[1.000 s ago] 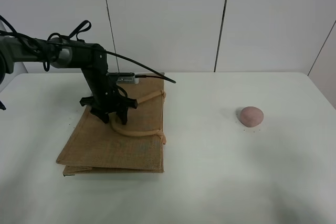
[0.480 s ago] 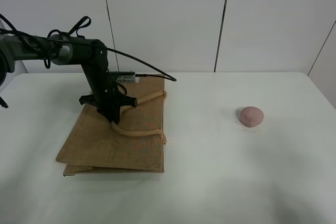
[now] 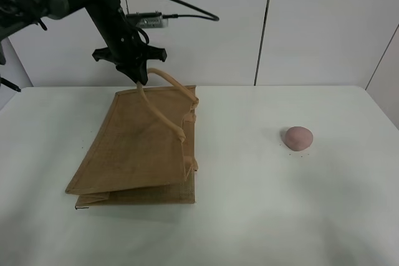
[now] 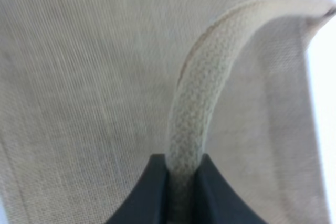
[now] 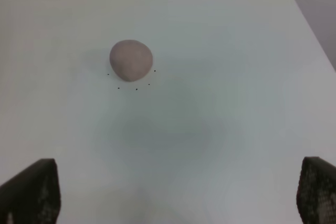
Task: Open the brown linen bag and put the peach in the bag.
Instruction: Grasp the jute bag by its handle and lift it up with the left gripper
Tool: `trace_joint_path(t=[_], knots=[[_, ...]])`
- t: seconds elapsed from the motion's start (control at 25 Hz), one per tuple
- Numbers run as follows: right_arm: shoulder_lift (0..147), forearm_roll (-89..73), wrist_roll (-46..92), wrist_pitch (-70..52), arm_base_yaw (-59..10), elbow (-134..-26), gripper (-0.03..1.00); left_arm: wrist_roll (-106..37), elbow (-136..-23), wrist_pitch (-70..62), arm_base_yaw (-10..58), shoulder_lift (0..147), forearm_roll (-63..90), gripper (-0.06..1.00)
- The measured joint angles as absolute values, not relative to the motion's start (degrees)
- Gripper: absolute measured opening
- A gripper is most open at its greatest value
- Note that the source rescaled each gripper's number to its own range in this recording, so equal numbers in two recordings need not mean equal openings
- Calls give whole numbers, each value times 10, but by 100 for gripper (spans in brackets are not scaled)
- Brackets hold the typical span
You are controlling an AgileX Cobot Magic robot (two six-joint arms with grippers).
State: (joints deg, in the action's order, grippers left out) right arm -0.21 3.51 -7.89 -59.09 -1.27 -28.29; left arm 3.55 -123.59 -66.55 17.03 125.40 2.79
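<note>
Nearest of all, the right gripper (image 5: 173, 190) hangs over the white table (image 3: 262, 216) with its two dark fingertips (image 5: 29, 190) spread wide and nothing between them; the peach (image 5: 130, 60) sits on the table ahead of them, untouched. The brown linen bag (image 3: 140, 147) lies on the table with its folded left edge flat, a thin fold of its lower layers showing under the top panel at the near corner. From that edge the top panel slopes upward, so its right edge stands raised off the table. The peach (image 3: 298, 137), a small dull pink round fruit, rests well apart from the bag, out beyond the side where the handles are sewn on, about level with the bag's middle. A lower beige handle (image 3: 187, 161) hangs slack against that same side of the bag. The upper beige handle (image 3: 163, 116) runs in a taut loop up from the top panel to a point above the bag's far edge, where the left gripper (image 3: 139, 79) has it. In the left wrist view the black fingers (image 4: 152, 187) are pressed tight against both sides of the woven handle (image 4: 194, 114), with the bag's tan cloth (image 4: 79, 77) spread behind it. The left arm (image 3: 103, 10) reaches in from above the bag's far corner, a black cable (image 3: 181, 1) arcing off it, and pale wall panels (image 3: 312, 23) stand behind the bag.
</note>
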Motion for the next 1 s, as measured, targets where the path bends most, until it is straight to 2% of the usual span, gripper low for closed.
trace_joint_path(t=[0.44, 1.0], knots=[[-2, 35, -79, -591, -13, -283, 100, 32, -1249, -667, 170, 1148, 4, 0], [-2, 35, -79, -591, -13, -283, 100, 21, -1255, -667, 170, 1107, -21, 0]])
